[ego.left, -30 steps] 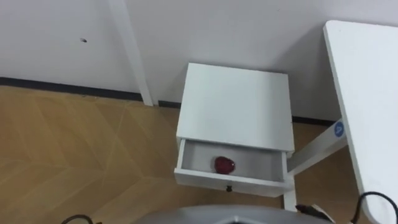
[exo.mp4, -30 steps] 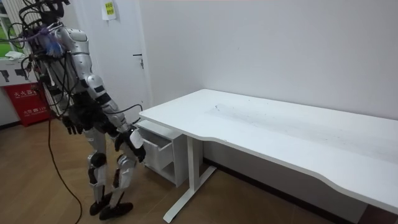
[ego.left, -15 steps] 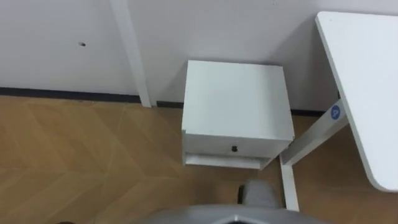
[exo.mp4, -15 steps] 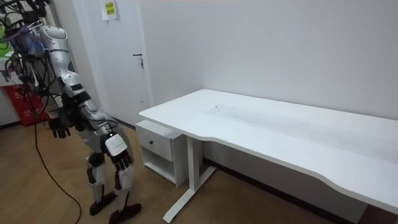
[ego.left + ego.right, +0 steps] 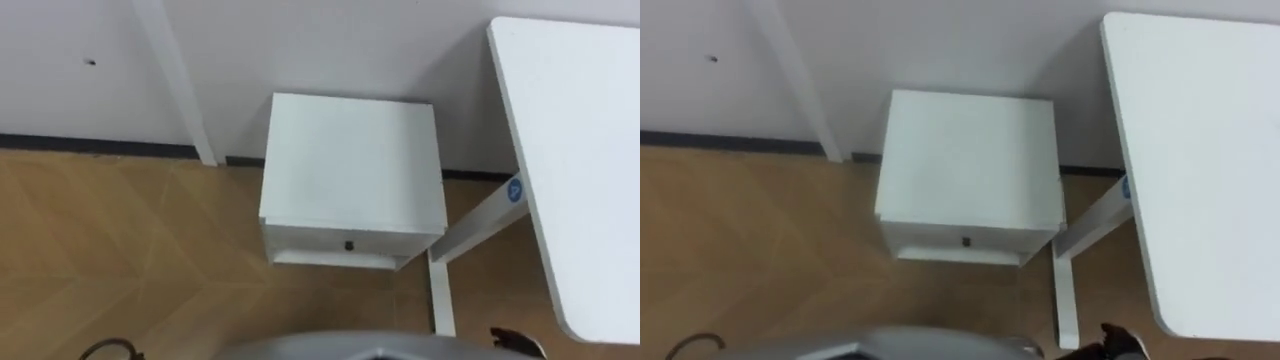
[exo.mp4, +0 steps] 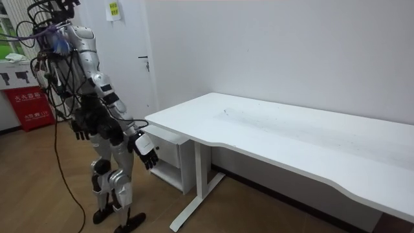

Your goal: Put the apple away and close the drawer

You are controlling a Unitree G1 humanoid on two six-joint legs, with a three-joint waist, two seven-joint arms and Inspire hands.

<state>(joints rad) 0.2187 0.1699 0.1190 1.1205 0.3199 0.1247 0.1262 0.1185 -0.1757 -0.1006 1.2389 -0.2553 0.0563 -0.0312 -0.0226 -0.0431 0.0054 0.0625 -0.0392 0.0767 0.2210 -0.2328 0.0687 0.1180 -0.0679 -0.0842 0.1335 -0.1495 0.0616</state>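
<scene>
Drawer (image 5: pixel 320 241) flush in cabinet (image 5: pixel 350 160) left of bench (image 5: pixel 570 150), apple presumably inside; left hand (image 6: pixel 81 129) and right hand (image 6: pixel 147 155) hang slack, empty; closing looks done, next just stand clear.

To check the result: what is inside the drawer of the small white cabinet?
The small white cabinet's drawer is shut, so its inside is hidden. Its white front and small dark knob can be seen.
</scene>
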